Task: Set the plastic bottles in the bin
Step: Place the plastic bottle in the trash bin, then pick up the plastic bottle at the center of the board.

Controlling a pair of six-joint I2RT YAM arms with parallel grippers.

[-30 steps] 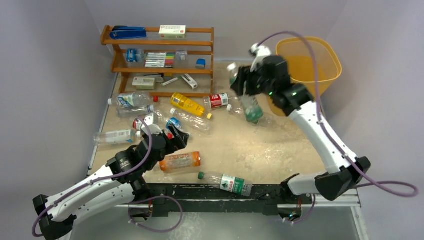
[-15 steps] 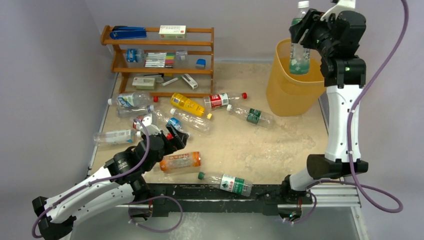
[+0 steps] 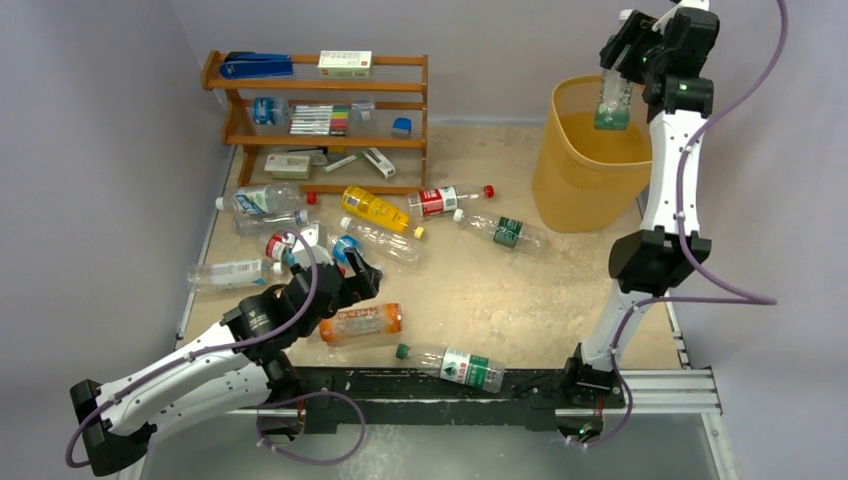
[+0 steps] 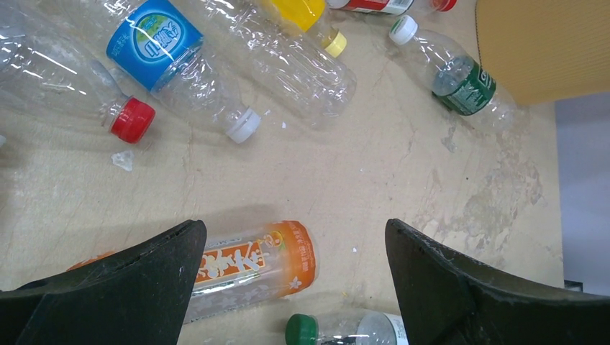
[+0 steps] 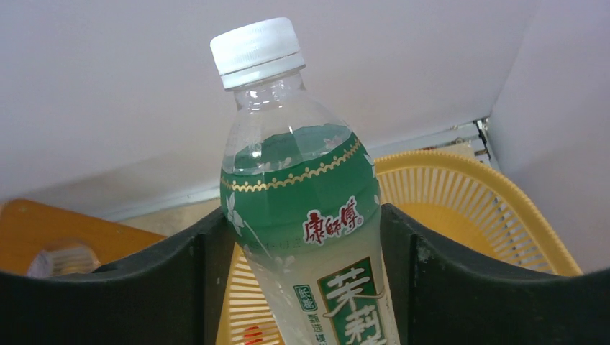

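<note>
1. step in hand: the drop. my right gripper (image 5: 302,277) is pinching the green-label bottle (image 5: 298,180) by its body, one finger pressed to each side. the bottle is cap up and held high above the bin (image 3: 565,185).
2. in the top view the bottle's lower end hangs over the bin's open mouth, toward the far right rim. i judge the carry done, with only the release left.
3. the next move calls for spreading the fingers and letting the bottle fall straight. the mouth is wide, though a bottle this light might glance off the rim.
4. my left gripper (image 4: 293,228) is spread wide and empty, held up near the orange bottle (image 4: 252,262) lying on the table (image 3: 530,300). that looks like the next pick.
5. the held bottle is thin clear plastic, round and smooth, with a glossy green wrap and a ribbed white cap. the bin is translucent yellow-orange plastic with a rounded-square rim and slotted walls. the table is pale, mottled and worn, and many more bottles lie on it on their sides.
</note>
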